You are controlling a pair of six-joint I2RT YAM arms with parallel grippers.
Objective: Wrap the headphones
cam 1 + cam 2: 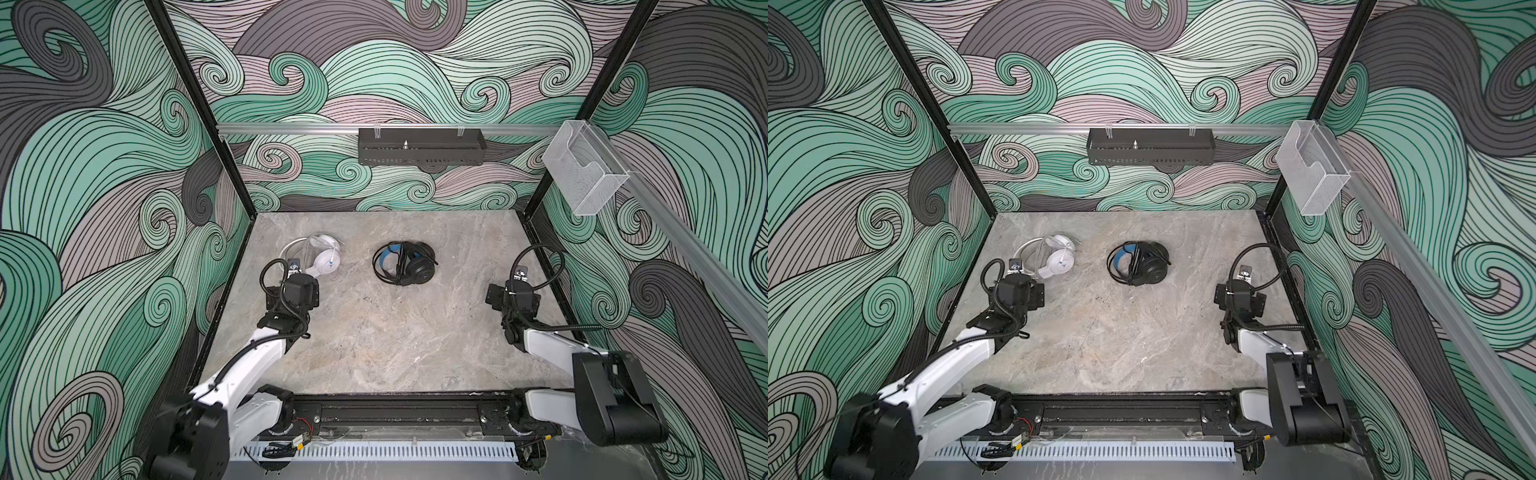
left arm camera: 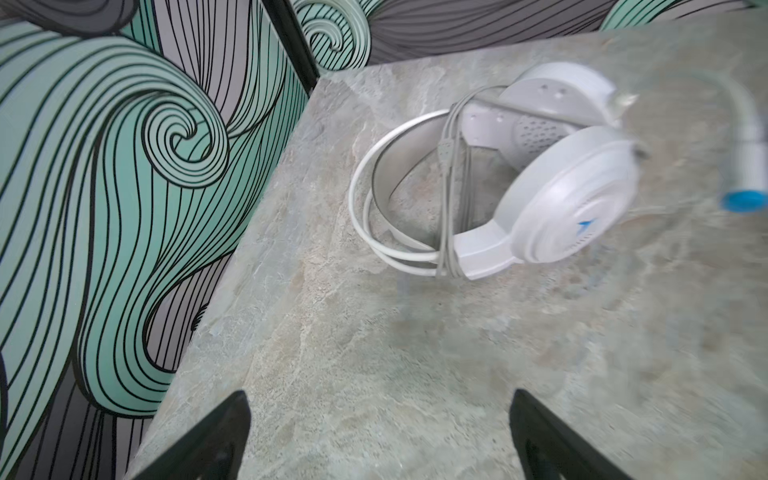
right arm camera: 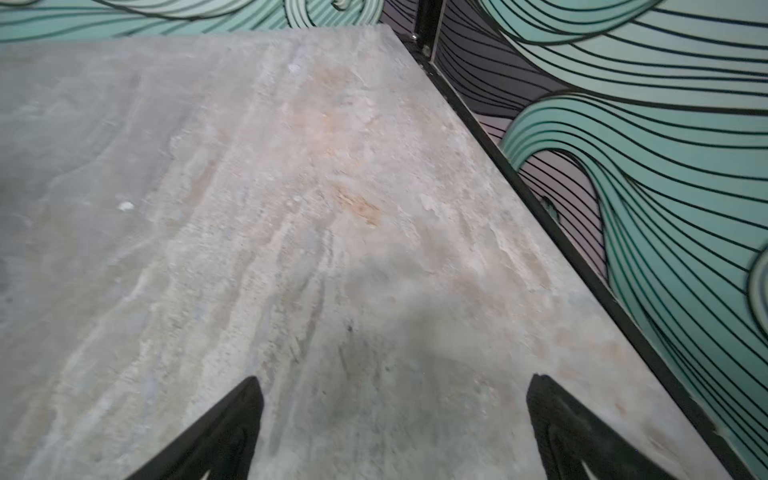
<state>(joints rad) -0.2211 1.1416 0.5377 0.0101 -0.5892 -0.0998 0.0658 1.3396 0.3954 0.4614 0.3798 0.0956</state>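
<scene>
**Left claw (image 2: pixel 380 399) spread wide, just short of the white headset (image 2: pixel 561 199)**

We see both claws standing apart and holding nothing. In the left wrist view the two black fingertips hang wide over bare stone, and the white headset lies near ahead of them, untouched. In both top views the left arm (image 1: pixel 249 361) reaches forward from the near rail along the left wall, its wrist tipped down toward that headset. The right claw (image 3: pixel 395 381) is likewise spread over bare table. Its arm (image 1: pixel 548 345) is folded low by the right wall, well apart from the black headset (image 1: pixel 409 266).

The white headset lies on its side at the far left of the table (image 1: pixel 374 340). Its thin pale cable (image 2: pixel 451 187) is wound in several turns across the headband loop. A blurred microphone boom (image 2: pixel 753 141) with a blue tip curves off one cup. The black headset rests at the far middle, blue lining showing, with its black cable (image 1: pixel 398 268) wrapped across the band.

A black perforated tray (image 1: pixel 419 151) hangs from the back rail, and we cannot tell what it holds. A white mesh bin (image 1: pixel 586 174) hangs on the right rail.

The tabletop is matte, veined grey-beige stone. The white cups are smooth, round and glossy, with a perforated inner face.
</scene>
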